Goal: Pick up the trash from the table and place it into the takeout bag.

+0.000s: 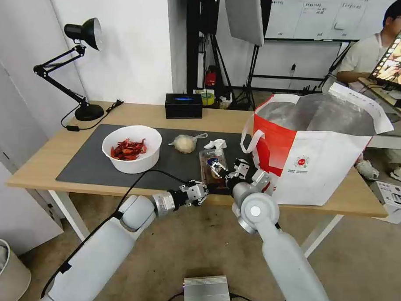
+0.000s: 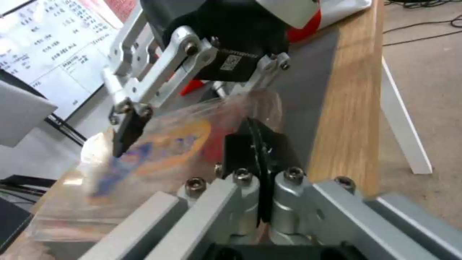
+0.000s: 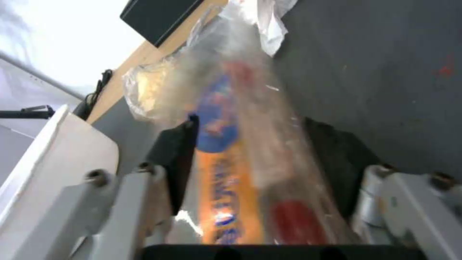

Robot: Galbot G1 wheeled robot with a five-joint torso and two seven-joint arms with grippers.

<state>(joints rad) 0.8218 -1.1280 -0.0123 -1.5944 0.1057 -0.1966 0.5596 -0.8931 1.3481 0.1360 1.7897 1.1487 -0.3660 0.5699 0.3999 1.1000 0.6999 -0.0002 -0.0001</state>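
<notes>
Trash on the worktop (image 1: pixel 136 113) is laid out along a dark grey mat (image 1: pixel 90 164), all of it to the left of the takeout bag (image 1: pixel 322 172), which stands open-mouthed at the right end so that things can be dropped in from above. Nearest the bag lies the clear plastic clamshell box (image 1: pixel 209 161), just beside its red side panel and close to the front edge. The right gripper (image 1: pixel 226 169) has reached in alongside the bag and straddles this box. In the right wrist view its jaws flank the two long sides of the box (image 3: pixel 250 151), still closing across the narrow width, probably because that is the only span they can bridge. Whether the box has left the mat cannot be told.

The left gripper (image 1: pixel 198 193) hangs at the front edge, a little farther from the bag than the box. Its jaws are together, and I cannot tell if they pinch the box's near rim or merely wait beside it.

Farther from the bag are the crumpled white tissue (image 1: pixel 216 144), the small knotted clear bag (image 1: pixel 184 143) and, farthest, the white round bowl (image 1: pixel 131 149) of red shells, all untouched.
</notes>
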